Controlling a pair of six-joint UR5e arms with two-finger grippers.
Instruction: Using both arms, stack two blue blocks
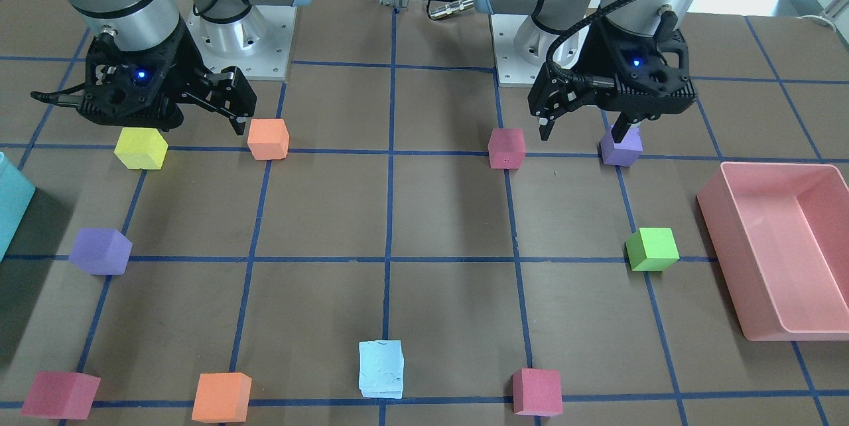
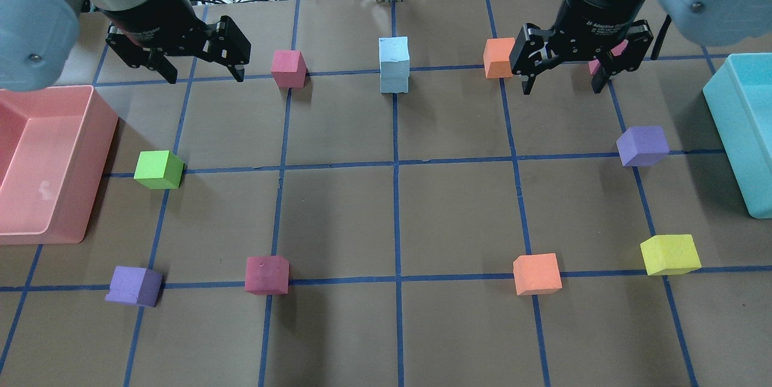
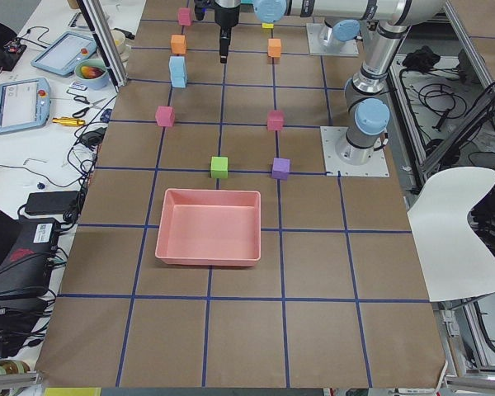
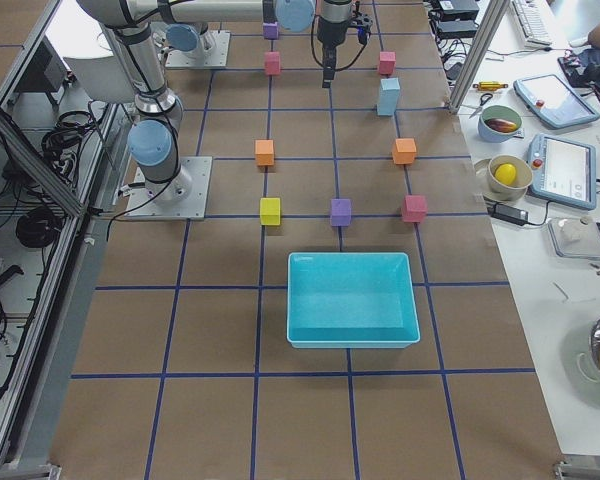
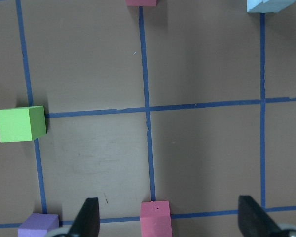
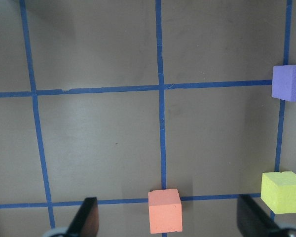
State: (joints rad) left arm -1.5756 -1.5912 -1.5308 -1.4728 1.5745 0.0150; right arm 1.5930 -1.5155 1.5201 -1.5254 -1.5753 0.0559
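The left hand (image 2: 202, 70) hangs raised above the surface (image 2: 338, 218) with its two fingers spread wide and nothing between them. The right hand (image 2: 561, 82) hangs the same way on the other side, fully open and empty. The two blue blocks (image 2: 394, 64) stand one on top of the other as a small tower on the centre tape line (image 2: 396, 206), in the row farthest from the robot, between a pink cube (image 2: 288, 68) and an orange cube (image 2: 498, 58), apart from both hands.
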